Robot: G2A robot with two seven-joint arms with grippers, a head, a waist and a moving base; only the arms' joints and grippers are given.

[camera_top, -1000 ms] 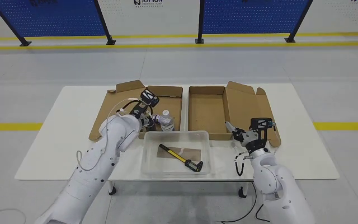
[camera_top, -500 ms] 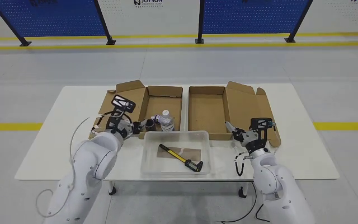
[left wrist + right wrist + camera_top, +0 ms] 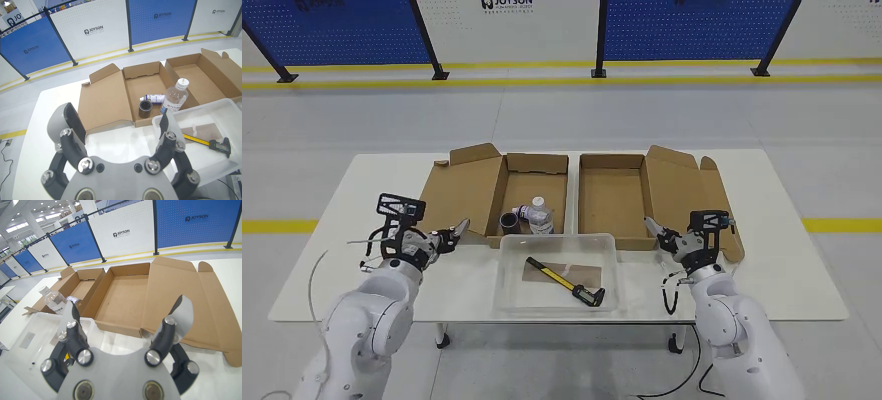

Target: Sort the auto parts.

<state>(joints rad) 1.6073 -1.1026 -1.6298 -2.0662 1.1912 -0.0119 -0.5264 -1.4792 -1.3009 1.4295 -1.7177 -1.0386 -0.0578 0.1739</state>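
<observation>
Drawn back off the left box (image 3: 542,185), the left pincer (image 3: 454,232) gapes empty above the desk (image 3: 362,200), black cylinder (image 3: 509,220) well apart inside.

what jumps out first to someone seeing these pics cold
Two open cardboard boxes sit side by side mid-table: the left box holds a clear bottle, a black cylinder and a spray can, next to the right box. In front, a clear bin holds a yellow-and-black caliper. The left gripper and right gripper hover open, one at each side of the bin.
</observation>
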